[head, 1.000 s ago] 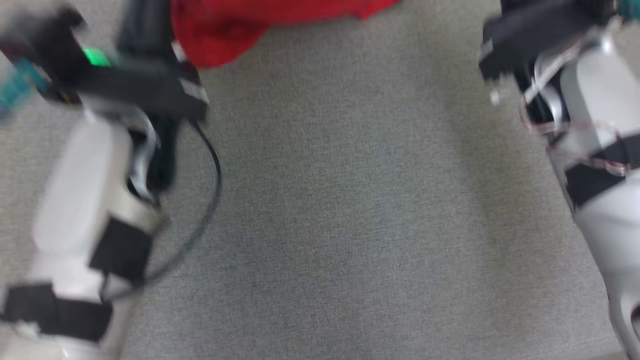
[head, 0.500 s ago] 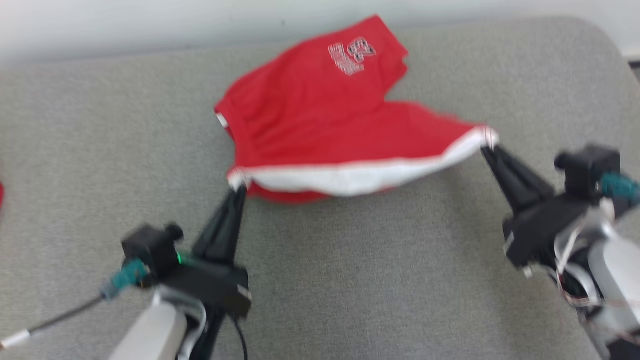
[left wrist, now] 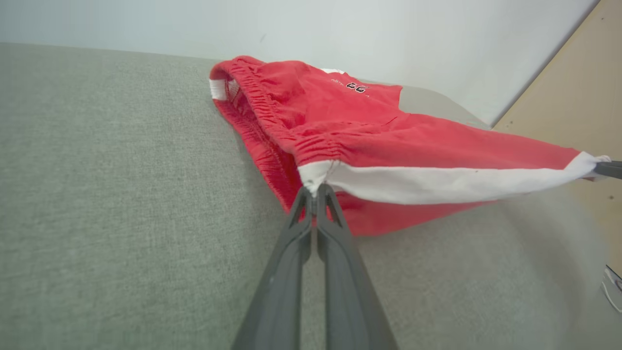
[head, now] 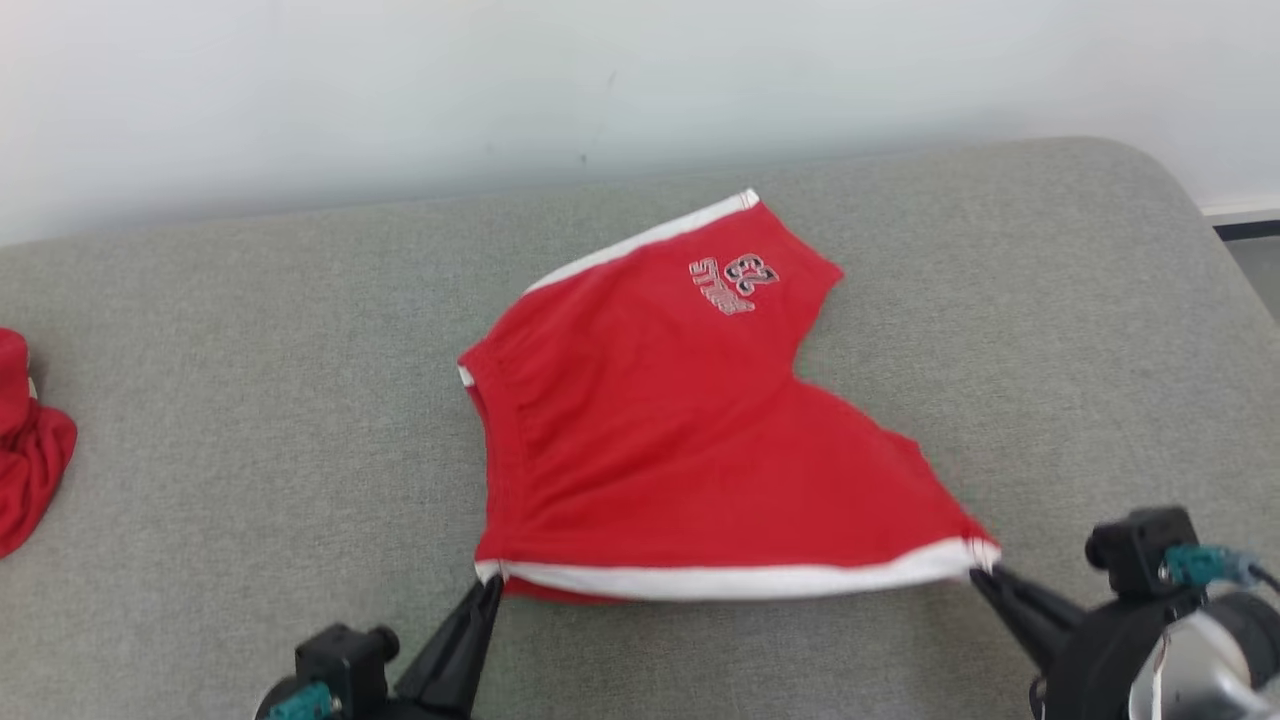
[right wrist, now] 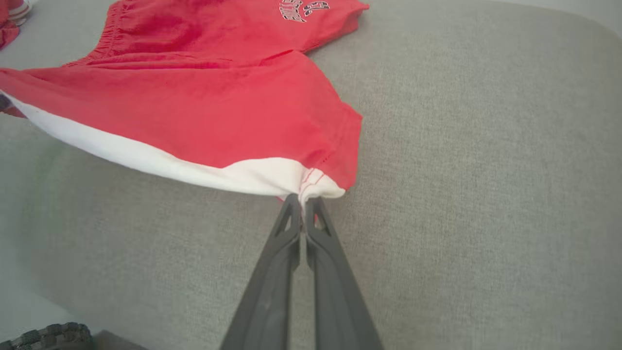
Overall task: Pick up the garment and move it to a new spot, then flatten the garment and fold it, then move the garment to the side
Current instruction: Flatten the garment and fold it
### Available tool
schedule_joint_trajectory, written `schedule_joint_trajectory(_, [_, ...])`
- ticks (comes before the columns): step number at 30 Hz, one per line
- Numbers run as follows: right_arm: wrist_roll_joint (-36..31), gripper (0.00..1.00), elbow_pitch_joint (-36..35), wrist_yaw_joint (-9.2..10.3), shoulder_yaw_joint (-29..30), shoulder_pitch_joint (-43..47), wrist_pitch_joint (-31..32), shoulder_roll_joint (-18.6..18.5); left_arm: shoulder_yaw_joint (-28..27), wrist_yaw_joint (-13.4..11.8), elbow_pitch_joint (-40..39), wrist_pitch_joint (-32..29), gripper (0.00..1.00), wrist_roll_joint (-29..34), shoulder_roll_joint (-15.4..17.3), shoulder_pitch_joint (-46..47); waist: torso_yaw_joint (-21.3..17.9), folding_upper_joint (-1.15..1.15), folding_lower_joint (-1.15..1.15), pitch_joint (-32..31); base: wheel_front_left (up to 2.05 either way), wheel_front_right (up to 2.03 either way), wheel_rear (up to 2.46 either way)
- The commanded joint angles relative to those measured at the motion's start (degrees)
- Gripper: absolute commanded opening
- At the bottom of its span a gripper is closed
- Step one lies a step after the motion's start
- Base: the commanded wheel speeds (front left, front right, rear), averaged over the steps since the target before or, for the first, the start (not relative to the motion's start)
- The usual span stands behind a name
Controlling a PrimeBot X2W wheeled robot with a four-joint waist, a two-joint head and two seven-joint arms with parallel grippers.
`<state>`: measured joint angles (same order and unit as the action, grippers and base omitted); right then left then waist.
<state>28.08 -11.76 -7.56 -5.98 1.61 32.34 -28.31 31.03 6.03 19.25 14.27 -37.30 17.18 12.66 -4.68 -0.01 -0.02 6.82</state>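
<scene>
Garment (head: 680,440): red shorts with white side trim and a printed number near one leg hem, located around the middle of the grey fabric-covered bench (head: 250,400), its far leg close to the pale wall (head: 600,80) behind. Far leg and waistband lie on the bench; the near white-trimmed edge is drawn into a fairly straight line between the two pincers and appears lifted slightly off the fabric. Left pincer (head: 487,585): clenched on the near corner at the waistband end, its fingers pressed together on the cloth in the left wrist view. Right pincer (head: 978,575): clenched on the opposite near corner, at the leg hem, likewise closed tight in the right wrist view. Second red cloth item (head: 30,440): bunched at the bench's left edge, well apart, untouched. Progress, as judged: grasping done; relocation looks done or nearly so; flattening looks to be in hand, with the near edge stretched but ripples visible near the waistband and the shorts lying askew. Outstanding: release onto the bench in a flat state, folding, and moving the folded item aside.
</scene>
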Motion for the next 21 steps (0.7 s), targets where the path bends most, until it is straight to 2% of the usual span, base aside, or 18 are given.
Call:
schedule_joint_trajectory(1, [1.0, 0.00, -1.5, 0.14, 0.9, 3.4, 2.5, 0.8, 0.6, -0.6, -0.6, -0.9, 0.00, 0.8, 1.0, -2.2, -0.4, 0.01, 0.02, -0.4, 0.00, 0.00, 0.00])
schedule_joint_trajectory(13, [4.7, 0.00, -8.1, 0.15, 7.1, 15.4, 11.3, 4.5, 2.4, -3.6, -6.6, -6.7, 0.00, 1.2, 6.6, -10.5, -0.5, 0.01, 0.02, -0.3, 0.00, 0.00, 0.00])
schedule_joint_trajectory(18, [3.3, 0.00, -11.7, 0.15, 9.5, 14.4, 8.9, 4.1, 1.5, -4.4, -11.5, -5.7, 0.00, -0.2, 6.4, -11.6, -0.3, 0.01, 0.02, -0.4, 0.00, 0.00, 0.00])
schedule_joint_trajectory(21, [3.3, 0.00, -11.6, 0.14, 8.5, 11.1, 7.0, 3.0, 1.4, -4.2, -13.2, -5.2, 0.00, -0.7, 5.3, -9.9, -0.1, 0.01, 0.02, -0.5, 0.00, 0.00, 0.00])
